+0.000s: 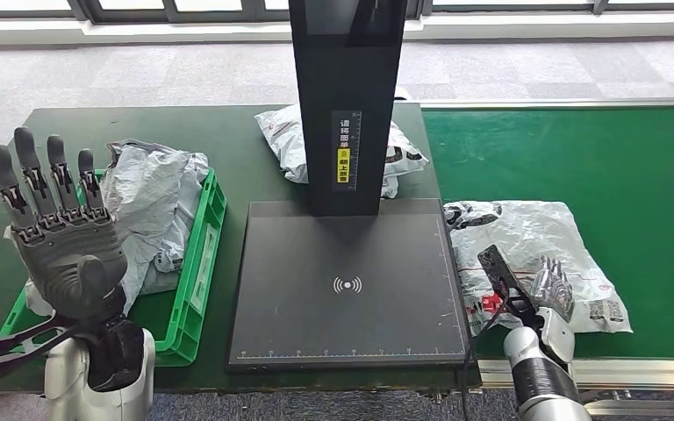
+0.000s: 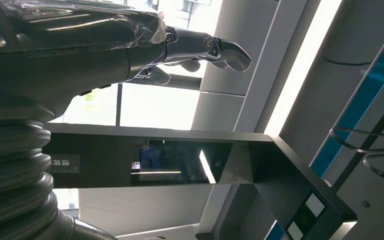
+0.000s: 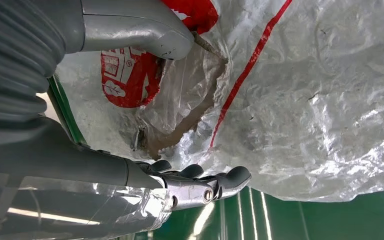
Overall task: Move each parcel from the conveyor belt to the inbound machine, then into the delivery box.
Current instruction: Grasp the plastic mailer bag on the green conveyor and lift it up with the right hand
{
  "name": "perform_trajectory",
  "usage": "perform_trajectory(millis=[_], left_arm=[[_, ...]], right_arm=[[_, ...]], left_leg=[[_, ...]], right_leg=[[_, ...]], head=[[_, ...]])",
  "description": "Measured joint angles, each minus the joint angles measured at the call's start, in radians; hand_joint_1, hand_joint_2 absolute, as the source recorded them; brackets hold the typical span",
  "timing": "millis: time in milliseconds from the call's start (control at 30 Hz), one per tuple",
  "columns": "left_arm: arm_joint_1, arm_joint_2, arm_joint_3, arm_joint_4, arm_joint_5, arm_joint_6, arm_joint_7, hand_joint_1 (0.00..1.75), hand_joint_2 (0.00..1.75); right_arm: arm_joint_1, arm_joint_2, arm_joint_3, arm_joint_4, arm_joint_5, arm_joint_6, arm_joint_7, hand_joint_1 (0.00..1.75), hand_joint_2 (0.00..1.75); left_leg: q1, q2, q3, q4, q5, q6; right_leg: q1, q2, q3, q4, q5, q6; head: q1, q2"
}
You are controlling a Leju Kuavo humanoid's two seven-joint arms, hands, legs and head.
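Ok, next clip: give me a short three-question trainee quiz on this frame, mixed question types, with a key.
1. True or false: the scan plate of the inbound machine has a parcel lying on it.
2. Multiple choice: the right hand is over
A. the green crate
B. the silver parcel on the conveyor belt
C. the parcel behind the machine's post
3. Fill in: the left hand is raised with its fingers spread and holds ______.

Key
1. False; the plate is bare.
2. B
3. nothing
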Motion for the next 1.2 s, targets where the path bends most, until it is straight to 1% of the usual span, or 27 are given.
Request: perform_trajectory(millis=[167, 233, 367, 600, 1000, 1100, 1200], left_arm=[[0.000, 0.000, 0.000, 0.000, -0.001, -0.001, 0.000, 0.00, 1.75], [0.000, 0.000, 0.000, 0.000, -0.002, -0.003, 0.001, 0.00, 1.75], [-0.001, 0.000, 0.001, 0.002, -0.007, -0.007, 0.004, 0.00, 1.75], [-0.001, -0.004, 0.001, 0.003, -0.032, -0.015, 0.006, 0.00, 1.75], [0.001, -0.011, 0.002, -0.006, -0.045, -0.015, 0.008, 0.00, 1.75], [0.004, -0.012, 0.003, -0.011, -0.047, -0.011, 0.011, 0.00, 1.75], [0.015, -0.014, 0.007, -0.027, -0.050, 0.000, 0.011, 0.00, 1.75]], right_arm=[[0.000, -0.002, 0.002, 0.010, -0.001, 0.009, 0.005, 0.00, 1.75], [0.000, -0.003, 0.003, 0.013, -0.005, 0.028, 0.006, 0.00, 1.75], [0.001, -0.005, 0.006, 0.021, -0.012, 0.072, 0.009, 1.75, 1.75], [0.003, -0.007, 0.016, 0.030, -0.033, 0.166, -0.003, 1.75, 1.75], [0.005, -0.007, 0.042, 0.029, -0.048, 0.174, -0.009, 1.75, 1.75], [0.008, -0.007, 0.044, 0.024, -0.049, 0.151, -0.011, 1.75, 1.75], [0.028, -0.002, 0.056, -0.028, -0.041, 0.054, -0.028, 1.75, 1.75]], left_leg=[[0.000, 0.000, 0.000, 0.000, 0.000, 0.000], [0.000, 0.000, 0.000, 0.000, 0.000, 0.000], [0.000, 0.000, 0.000, 0.000, 0.000, 0.000], [0.000, 0.000, 0.000, 0.000, 0.000, 0.000], [0.000, 0.000, 0.000, 0.000, 0.000, 0.000], [0.000, 0.000, 0.000, 0.000, 0.000, 0.000], [0.000, 0.000, 0.000, 0.000, 0.000, 0.000]], right_leg=[[0.000, 0.000, 0.000, 0.000, 0.000, 0.000], [0.000, 0.000, 0.000, 0.000, 0.000, 0.000], [0.000, 0.000, 0.000, 0.000, 0.000, 0.000], [0.000, 0.000, 0.000, 0.000, 0.000, 0.000], [0.000, 0.000, 0.000, 0.000, 0.000, 0.000], [0.000, 0.000, 0.000, 0.000, 0.000, 0.000], [0.000, 0.000, 0.000, 0.000, 0.000, 0.000]], head=[[0.000, 0.000], [0.000, 0.000], [0.000, 0.000], [0.000, 0.000], [0.000, 0.000], [0.000, 0.000], [0.000, 0.000]])
